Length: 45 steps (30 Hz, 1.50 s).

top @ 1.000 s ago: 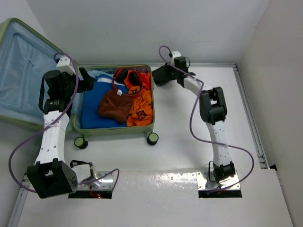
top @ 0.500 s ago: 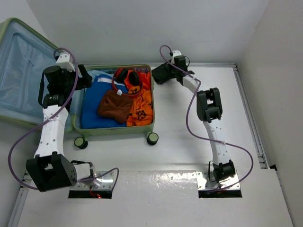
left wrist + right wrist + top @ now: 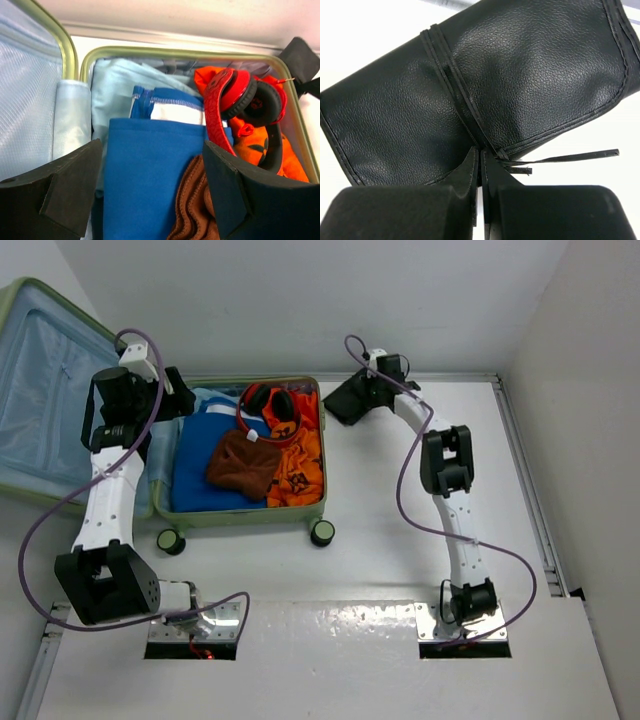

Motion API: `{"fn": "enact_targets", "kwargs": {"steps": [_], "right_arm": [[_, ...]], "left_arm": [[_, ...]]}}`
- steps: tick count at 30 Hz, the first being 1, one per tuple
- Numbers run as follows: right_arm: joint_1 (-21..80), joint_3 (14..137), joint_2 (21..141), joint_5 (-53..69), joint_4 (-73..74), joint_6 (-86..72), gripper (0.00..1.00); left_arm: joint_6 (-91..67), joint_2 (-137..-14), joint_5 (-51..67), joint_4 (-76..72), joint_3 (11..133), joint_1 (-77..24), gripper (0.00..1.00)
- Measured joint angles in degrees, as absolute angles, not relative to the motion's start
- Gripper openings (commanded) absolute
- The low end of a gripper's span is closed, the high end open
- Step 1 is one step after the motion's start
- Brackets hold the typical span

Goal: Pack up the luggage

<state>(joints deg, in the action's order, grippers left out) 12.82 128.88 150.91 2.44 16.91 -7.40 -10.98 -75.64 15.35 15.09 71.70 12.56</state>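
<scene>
The pale-green luggage [image 3: 245, 516] lies open with its blue-lined lid [image 3: 40, 390] raised at the left. Inside it are a blue cloth [image 3: 145, 165], a brown knit piece [image 3: 192, 205], an orange garment [image 3: 280, 155] and red-and-black headphones [image 3: 235, 100]. My left gripper [image 3: 185, 405] is open and empty over the case's back left corner, above the blue cloth, as the left wrist view [image 3: 152, 190] shows. My right gripper [image 3: 358, 398] is shut on a black leather roll pouch [image 3: 510, 75] by its tie strap, just right of the case's back right corner.
The pouch [image 3: 300, 55] shows just past the case's rim [image 3: 150, 51]. Two black caster wheels [image 3: 322, 532] stick out at the case's near side. A wall rises behind the table and a rail [image 3: 525, 480] runs along the right edge.
My left gripper has moved a little toward the back of the case. My right gripper has shifted slightly right with the pouch in it.
</scene>
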Motion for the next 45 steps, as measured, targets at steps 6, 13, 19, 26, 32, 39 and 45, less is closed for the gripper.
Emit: {"fn": "enact_targets", "kwargs": {"steps": [6, 13, 19, 26, 32, 39, 45], "right_arm": [[12.9, 117.4, 142.0, 3.9, 23.1, 2.0, 0.0], [12.5, 101.2, 128.5, 6.4, 35.4, 7.1, 0.24], [11.3, 93.1, 118.6, 9.1, 36.4, 9.4, 0.41], [11.4, 96.2, 119.2, 11.0, 34.6, 12.6, 0.38], [12.6, 96.5, 122.7, 11.6, 34.0, 13.6, 0.38], [13.8, 96.5, 127.2, 12.0, 33.8, 14.5, 0.27], [13.7, 96.5, 127.4, 11.6, 33.5, 16.1, 0.0]], "left_arm": [[-10.6, -75.6, 16.1, 15.2, 72.5, 12.5, 0.83], [-10.2, -74.6, 16.8, 15.8, 72.2, 12.4, 0.83], [-10.1, -73.6, 17.6, 16.0, 71.8, 12.0, 0.83], [-10.2, -73.6, 18.3, 16.2, 71.8, 11.8, 0.83], [-10.1, -72.8, 18.2, 16.6, 70.9, 11.8, 0.83], [-9.6, -71.8, 17.9, 17.5, 70.5, 11.8, 0.83], [-9.3, -71.8, 17.5, 17.6, 70.5, 11.8, 0.83]]}}
